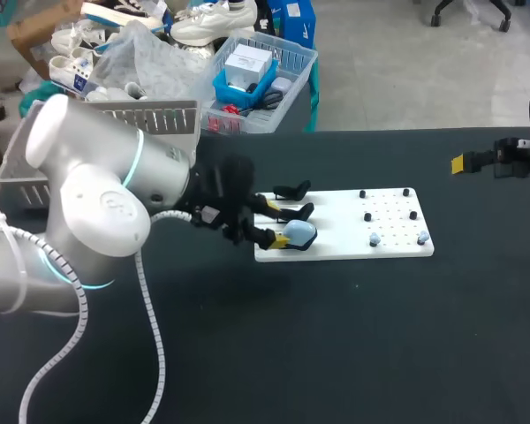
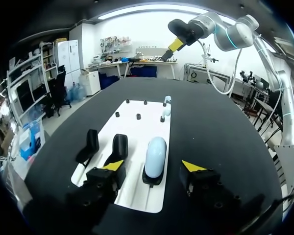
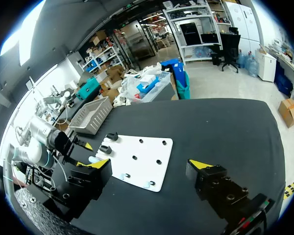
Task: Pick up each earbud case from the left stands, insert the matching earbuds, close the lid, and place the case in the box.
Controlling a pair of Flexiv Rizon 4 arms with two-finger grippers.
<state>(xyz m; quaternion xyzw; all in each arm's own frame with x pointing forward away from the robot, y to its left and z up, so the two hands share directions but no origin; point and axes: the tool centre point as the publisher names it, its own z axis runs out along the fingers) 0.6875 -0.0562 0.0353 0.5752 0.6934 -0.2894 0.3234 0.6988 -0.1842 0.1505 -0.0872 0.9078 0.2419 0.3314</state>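
Note:
A light blue earbud case [image 1: 300,233] [image 2: 155,155] rests on a black stand at the near left of the white board [image 1: 336,221] [image 2: 142,134] [image 3: 149,151]. My left gripper [image 1: 276,222] [image 2: 153,166] straddles the case, open, with a gap on each side between the yellow tips and the case. Beside it stand two empty black stands [image 1: 293,188] [image 2: 119,147]. Two pale earbuds [image 1: 374,238] [image 2: 166,110] [image 3: 125,175] sit on pegs at the board's far end from the stands. My right gripper [image 1: 481,162] [image 3: 150,164] hangs open above the table's right side, holding nothing.
A grey slotted basket [image 1: 159,115] [image 3: 90,115] stands at the table's back left, behind my left arm. Small black pegs [image 1: 368,216] dot the right half of the board. Dark bare tabletop [image 1: 336,336] surrounds the board.

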